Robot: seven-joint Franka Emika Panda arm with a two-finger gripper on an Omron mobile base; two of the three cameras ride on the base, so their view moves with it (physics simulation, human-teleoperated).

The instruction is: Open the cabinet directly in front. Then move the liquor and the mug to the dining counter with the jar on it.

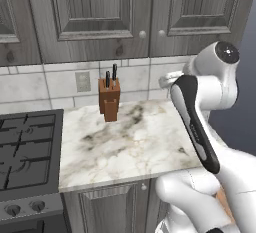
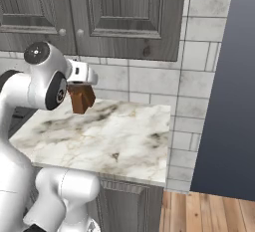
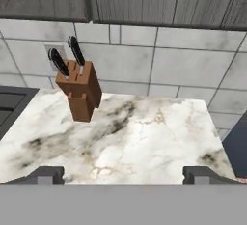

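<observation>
Kitchen, gas stove (image 1: 27,152), marble worktop (image 1: 130,142), tiled backsplash (image 1: 45,84), knife block (image 1: 109,100), wall cabinet (image 1: 95,17)

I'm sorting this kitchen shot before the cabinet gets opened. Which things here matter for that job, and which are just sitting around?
For the job:
- cabinet, doors closed
- gripper, open, holding nothing

Just there:
- knife block on the marble worktop
- stove
- tiled backsplash
- wall outlet

You're facing a matt grey wood-grain cabinet (image 1: 95,17) — below it, a veined marble counter (image 1: 135,147) and brown wooden knife block (image 1: 109,102).
</observation>
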